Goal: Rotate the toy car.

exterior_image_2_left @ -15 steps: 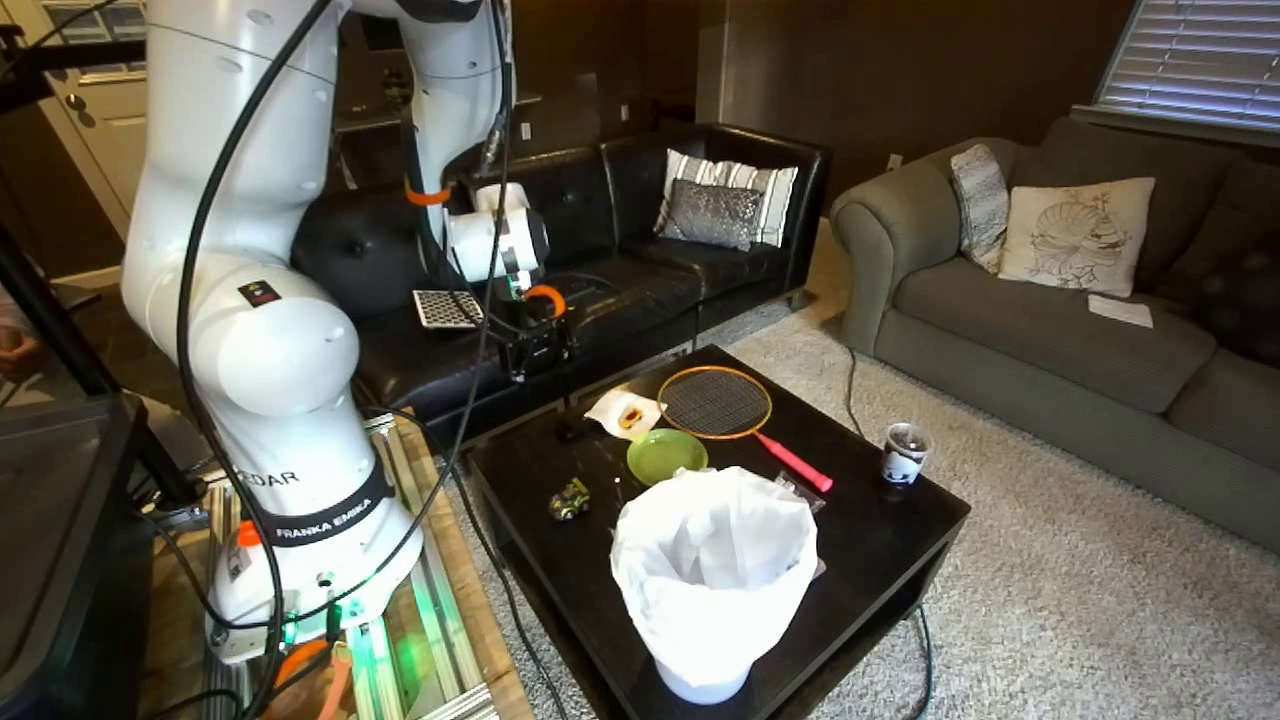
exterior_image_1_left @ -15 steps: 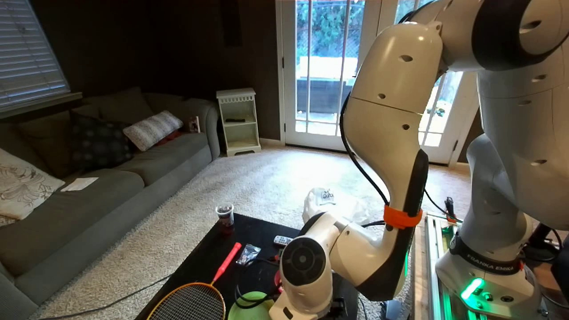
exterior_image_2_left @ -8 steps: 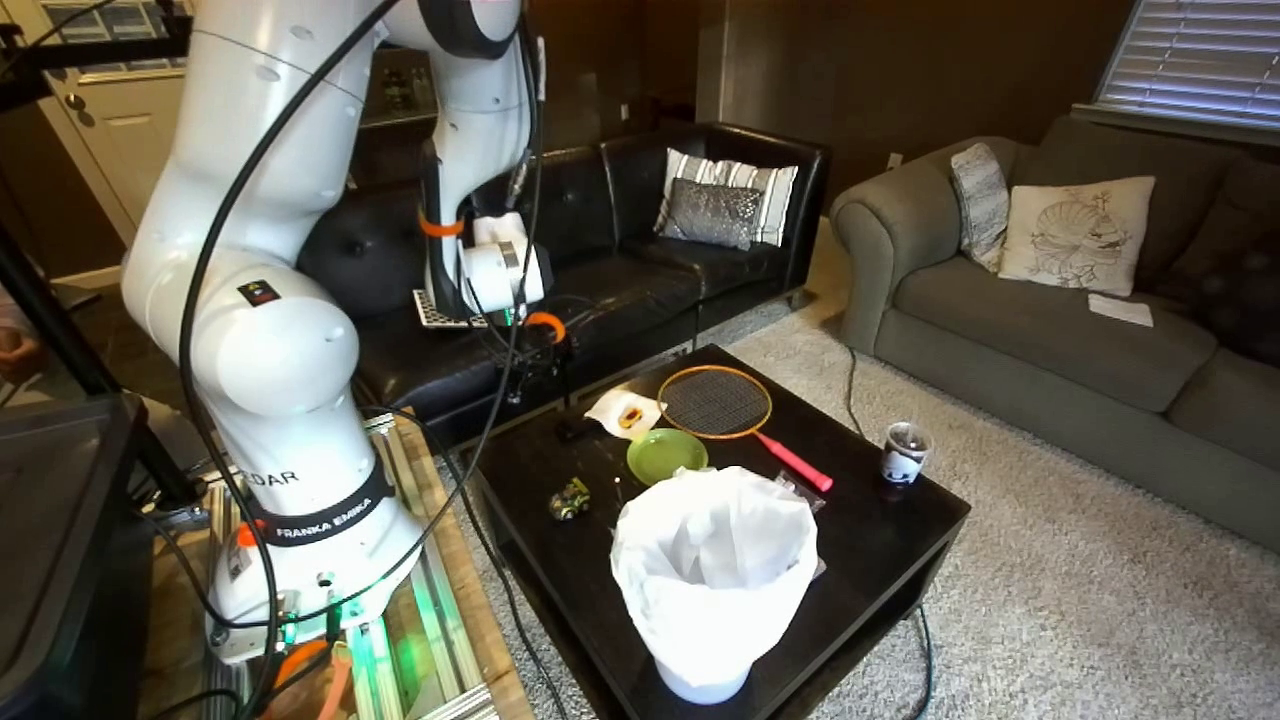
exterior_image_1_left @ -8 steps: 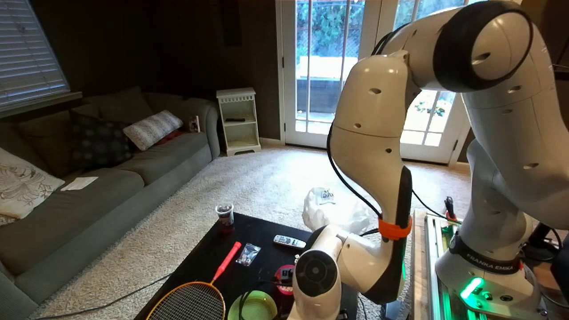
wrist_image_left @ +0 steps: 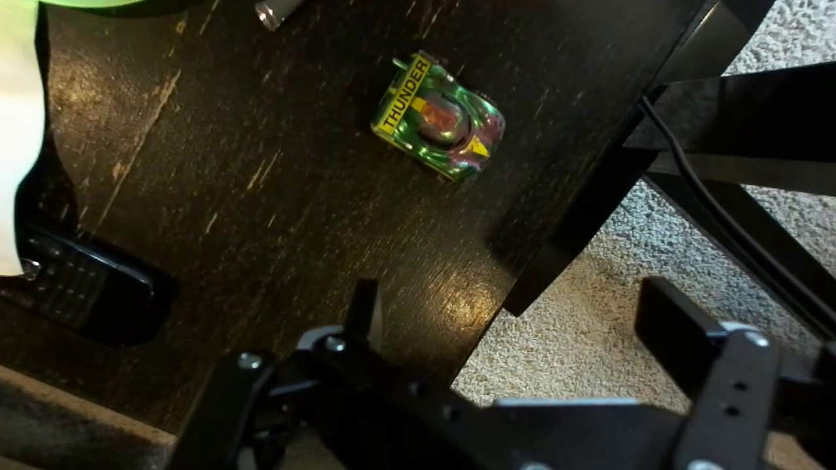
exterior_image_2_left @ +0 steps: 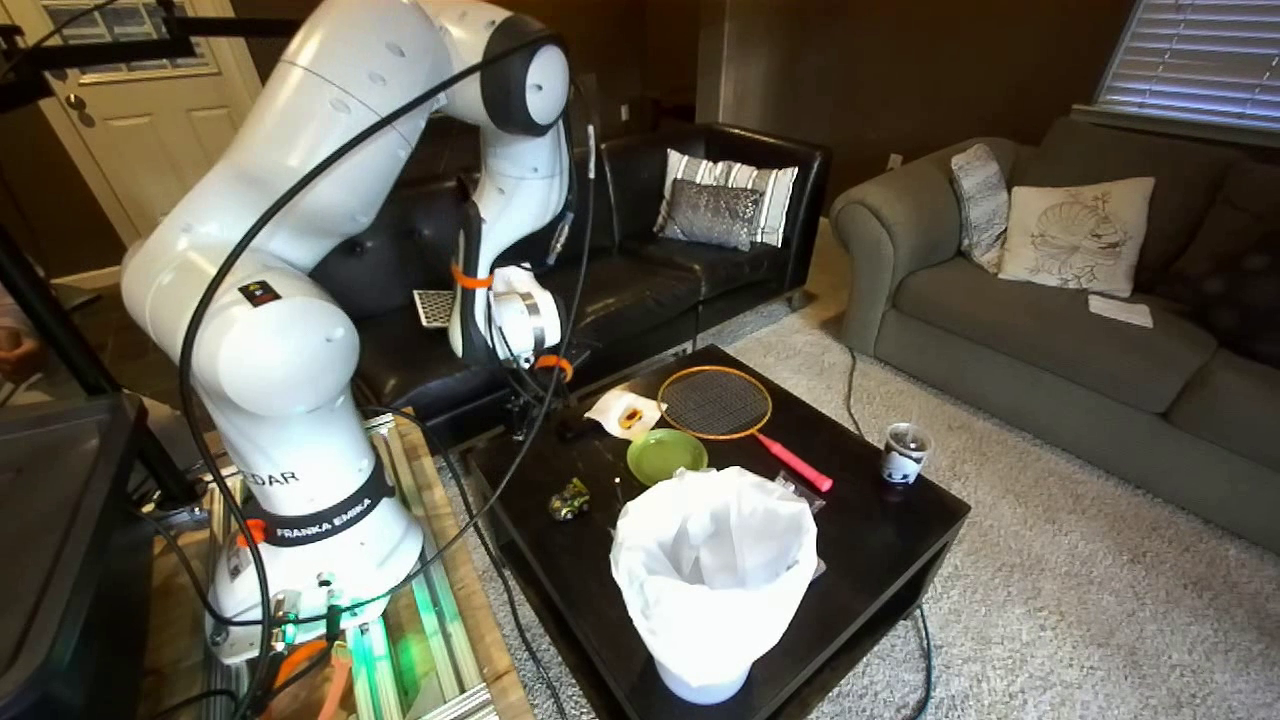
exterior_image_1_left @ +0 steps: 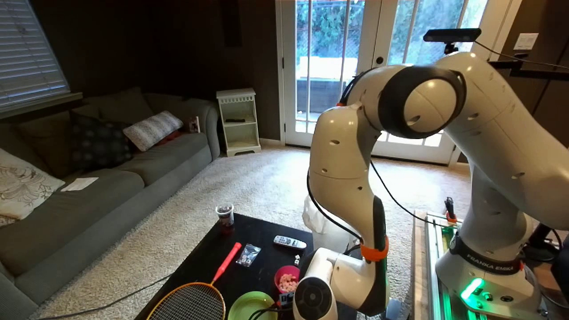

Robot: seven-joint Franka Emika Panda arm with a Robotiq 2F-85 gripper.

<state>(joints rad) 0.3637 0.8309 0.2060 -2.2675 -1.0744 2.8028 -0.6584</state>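
Observation:
The toy car (wrist_image_left: 441, 121) is small, shiny green with a yellow "THUNDER" strip. In the wrist view it rests on the dark table, above and left of the gap between the fingers. It also shows in an exterior view (exterior_image_2_left: 570, 500), near the table edge on the robot's side. My gripper (wrist_image_left: 509, 282) is open and empty, its fingers wide apart, with table edge and carpet seen between them. In an exterior view the gripper hangs above the table's corner, apart from the car and partly hidden by cables. The car does not show in the exterior view with the pink bowl (exterior_image_1_left: 286, 281).
A black remote (wrist_image_left: 91, 287) lies left of the car in the wrist view. A green plate (exterior_image_2_left: 655, 470), white-lined bin (exterior_image_2_left: 715, 570), racket (exterior_image_2_left: 715, 402), paper with a yellow-black item (exterior_image_2_left: 610, 410), and cup (exterior_image_2_left: 905, 452) stand or lie on the table. A cable (wrist_image_left: 718, 209) runs beside the table.
The arm has lowered and reached out, its elbow dropping, and the gripper has come down by the table corner. The pink bowl has come into clear view. The car has not moved.

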